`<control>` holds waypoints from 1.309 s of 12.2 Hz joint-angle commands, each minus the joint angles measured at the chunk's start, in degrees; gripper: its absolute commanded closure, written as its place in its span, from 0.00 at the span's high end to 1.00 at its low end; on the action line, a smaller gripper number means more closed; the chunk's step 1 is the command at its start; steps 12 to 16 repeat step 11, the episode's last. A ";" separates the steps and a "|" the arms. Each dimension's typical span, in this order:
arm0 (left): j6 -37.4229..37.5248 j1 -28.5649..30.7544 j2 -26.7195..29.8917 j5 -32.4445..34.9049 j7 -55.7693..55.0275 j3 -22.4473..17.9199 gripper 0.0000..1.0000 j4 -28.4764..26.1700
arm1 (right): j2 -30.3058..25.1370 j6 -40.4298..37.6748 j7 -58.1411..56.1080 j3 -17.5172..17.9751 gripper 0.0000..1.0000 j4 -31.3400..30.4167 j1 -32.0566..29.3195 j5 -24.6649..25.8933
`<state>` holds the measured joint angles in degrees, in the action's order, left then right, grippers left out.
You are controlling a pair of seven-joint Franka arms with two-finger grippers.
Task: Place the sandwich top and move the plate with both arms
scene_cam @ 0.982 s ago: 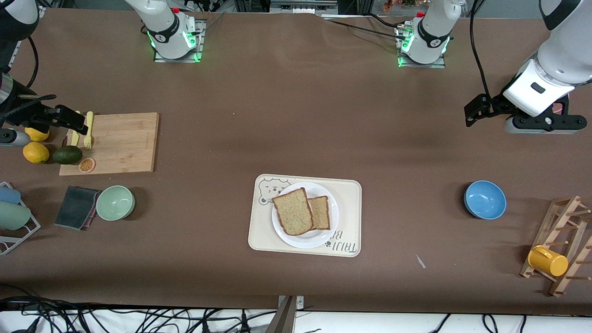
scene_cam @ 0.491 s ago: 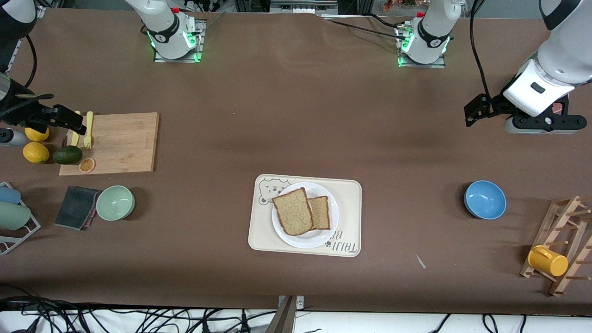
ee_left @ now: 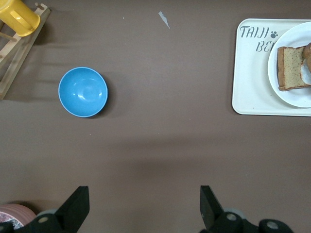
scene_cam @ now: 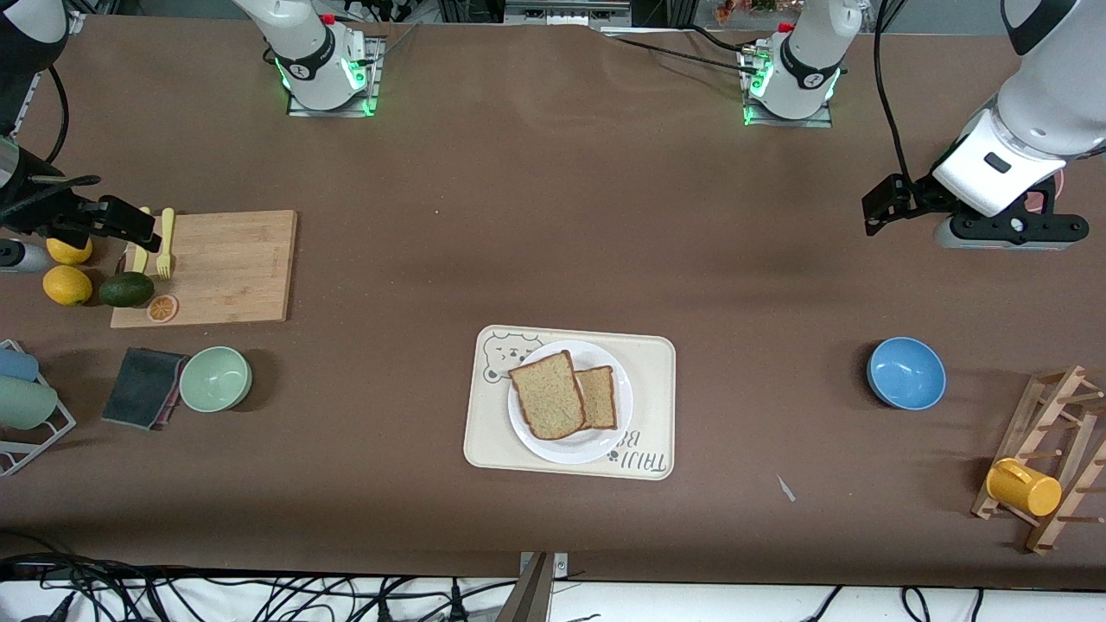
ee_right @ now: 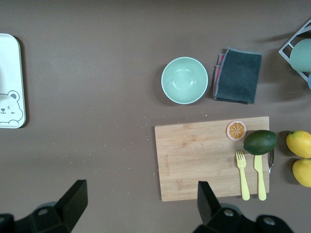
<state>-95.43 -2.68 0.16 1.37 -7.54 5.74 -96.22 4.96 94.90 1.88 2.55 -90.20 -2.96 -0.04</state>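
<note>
On the white plate [scene_cam: 570,402], which sits on the bear-printed tray [scene_cam: 650,363], the sandwich top [scene_cam: 546,394] lies tilted, leaning over a smaller slice [scene_cam: 600,397], its long axis running from the robot bases toward the camera. The left gripper [scene_cam: 1002,228], jaws spread and empty, has shifted slightly toward the middle of the table since a second ago. The right gripper [scene_cam: 26,233], also spread and empty, hangs over the cutting board.

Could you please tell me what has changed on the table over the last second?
Very little. The left gripper, open and empty over bare table at the left arm's end, drifted slightly toward the middle of the table. The right gripper, open over the cutting board, shifted only slightly. The sandwich top still lies on the plate, on the tray.
</note>
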 commanded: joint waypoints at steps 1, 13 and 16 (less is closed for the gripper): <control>-0.02 -0.05 0.10 -1.02 0.77 -0.29 1.00 0.25 | 0.66 -0.94 0.15 0.17 1.00 1.52 -0.38 -0.22; -0.02 -0.14 0.10 -1.02 0.77 -0.29 1.00 0.25 | 1.63 -1.12 -1.17 0.09 1.00 1.52 -0.29 -0.31; -0.02 -0.14 0.10 -1.02 0.77 -0.29 1.00 0.25 | 1.63 -1.12 -1.17 0.09 1.00 1.52 -0.29 -0.31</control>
